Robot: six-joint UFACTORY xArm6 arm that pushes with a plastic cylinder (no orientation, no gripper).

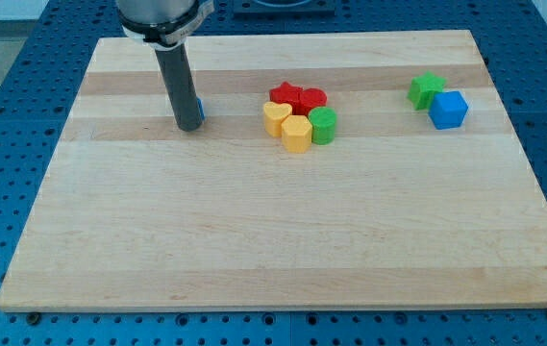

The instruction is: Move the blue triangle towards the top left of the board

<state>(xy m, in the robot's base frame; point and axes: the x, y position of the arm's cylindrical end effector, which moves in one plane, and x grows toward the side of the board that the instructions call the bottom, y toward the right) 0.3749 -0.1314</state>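
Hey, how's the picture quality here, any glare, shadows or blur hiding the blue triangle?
Camera view: even, soft light, no glare on the board; blocks cast only faint shadows; all sharp. The blue triangle is mostly hidden, not by blur but by my rod, showing just a sliver at the rod's right edge, with my tip right beside it.

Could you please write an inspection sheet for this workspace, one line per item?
Surface: pale wooden board on blue perforated table.
Job's things: blue triangle block, mostly hidden behind my tip.
Clutter: middle cluster of two red blocks, two yellow blocks and green cylinder; green star block touching blue cube at view's right.
Grippers: none; my tip touches the triangle's left side.
Cables: nothing seen.
Surroundings: grey floor at top left, red object at right edge, dark plate at top.
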